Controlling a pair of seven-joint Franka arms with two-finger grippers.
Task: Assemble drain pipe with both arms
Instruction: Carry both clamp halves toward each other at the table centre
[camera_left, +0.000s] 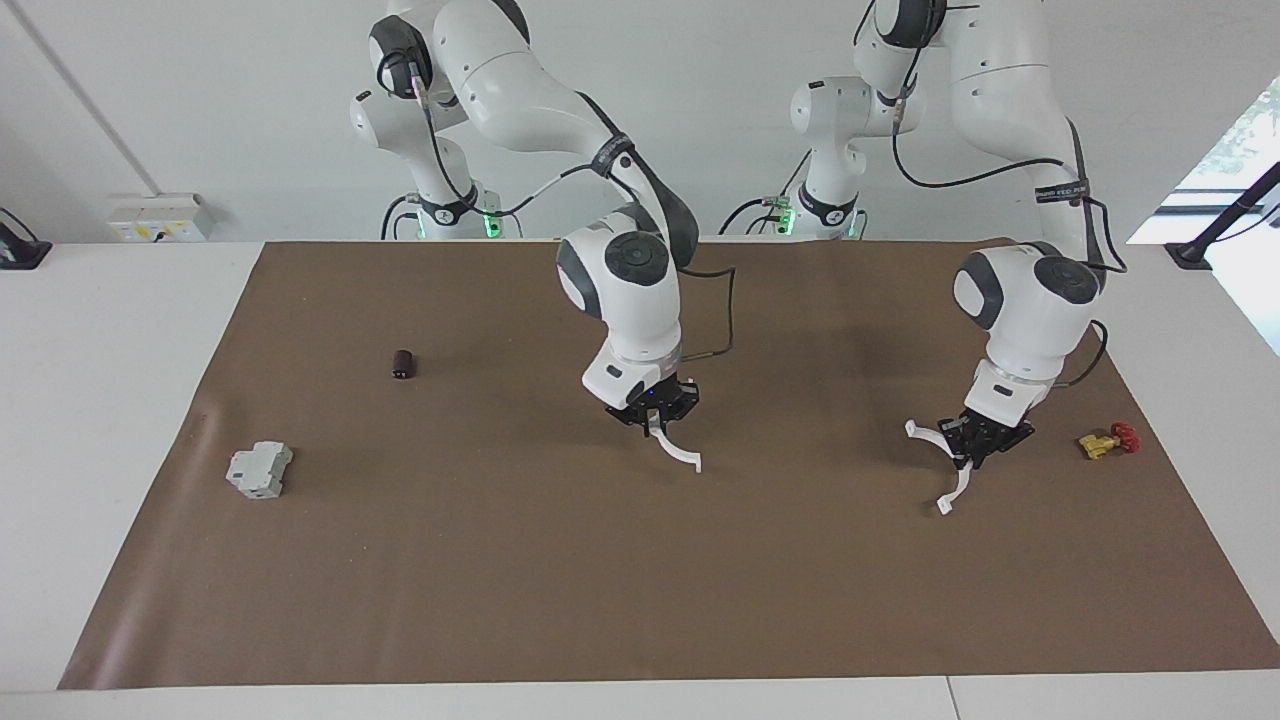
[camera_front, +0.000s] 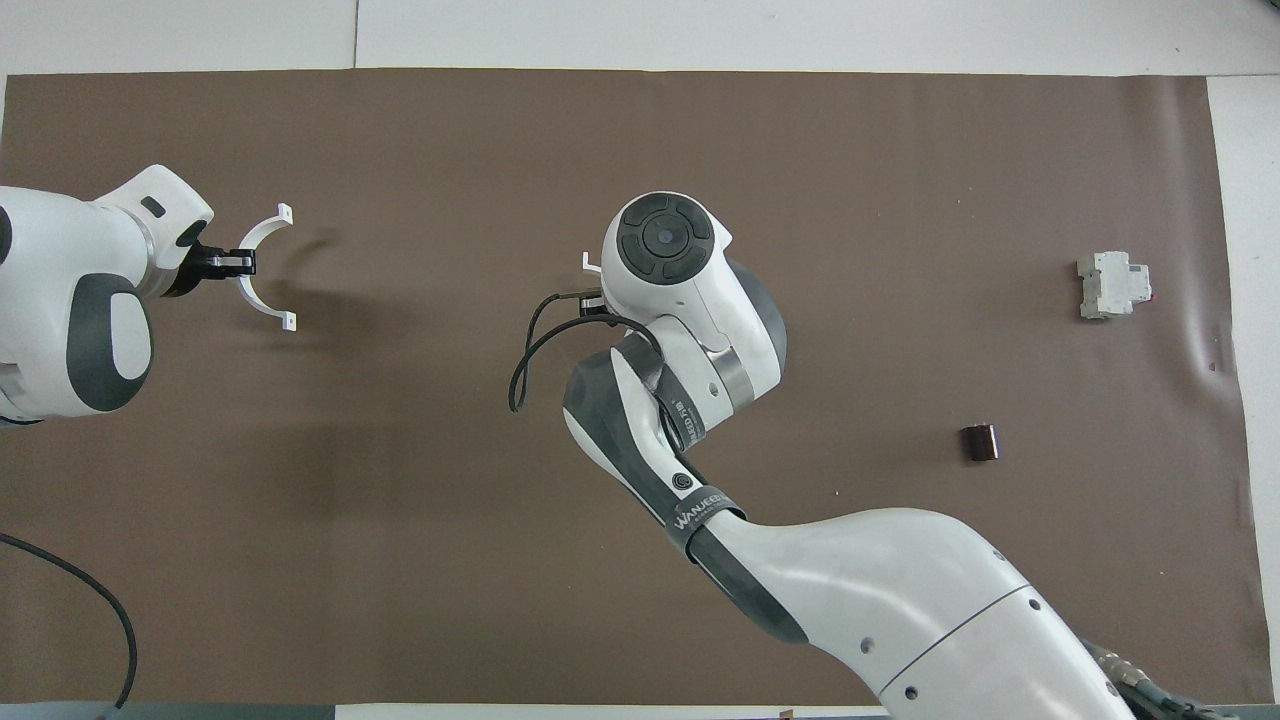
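Observation:
The drain pipe is in two white half-ring arcs, one in each gripper. My right gripper (camera_left: 655, 418) is shut on one arc (camera_left: 678, 452) and holds it just above the middle of the brown mat. In the overhead view the right wrist hides that gripper, and only one tab of its arc (camera_front: 592, 265) shows. My left gripper (camera_left: 968, 450) is shut on the other arc (camera_left: 960, 485) and holds it above the mat toward the left arm's end. The left gripper (camera_front: 240, 262) grips its arc (camera_front: 257, 228) at mid-curve. The two arcs are well apart.
A grey boxy block (camera_left: 260, 470) (camera_front: 1110, 285) lies toward the right arm's end of the mat (camera_left: 500, 600). A small dark cylinder (camera_left: 403, 364) (camera_front: 980, 442) lies nearer to the robots than the block. A small red and yellow part (camera_left: 1108, 440) lies beside the left gripper.

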